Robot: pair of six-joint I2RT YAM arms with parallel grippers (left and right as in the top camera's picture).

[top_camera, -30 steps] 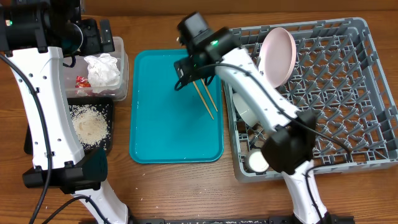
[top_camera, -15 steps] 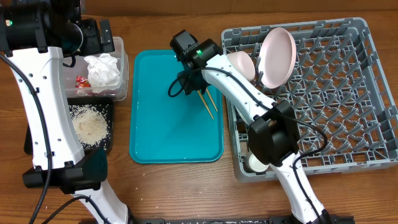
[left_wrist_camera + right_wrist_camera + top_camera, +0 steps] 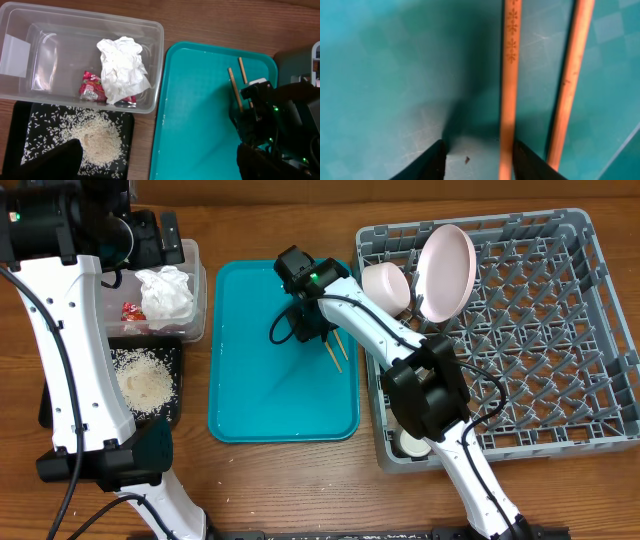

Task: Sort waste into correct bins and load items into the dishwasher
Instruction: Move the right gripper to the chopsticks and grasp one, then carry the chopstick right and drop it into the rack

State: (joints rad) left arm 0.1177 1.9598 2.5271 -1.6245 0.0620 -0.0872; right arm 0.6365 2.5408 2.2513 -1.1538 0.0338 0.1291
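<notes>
My right gripper (image 3: 479, 150) has dropped to the tray (image 3: 380, 60), unclenched astride one chopstick (image 3: 509, 75); pinching it for the rack (image 3: 560, 350) comes next.

No readable text, white print on red wrapper (image 3: 91, 90) blurred, chopstick (image 3: 510, 75) bears small ornamental marks

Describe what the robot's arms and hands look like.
The left arm and right arm are white shells with black joints and loose black cables; a green light glows near the right wrist. The left hand and right hand have black fingers.
</notes>
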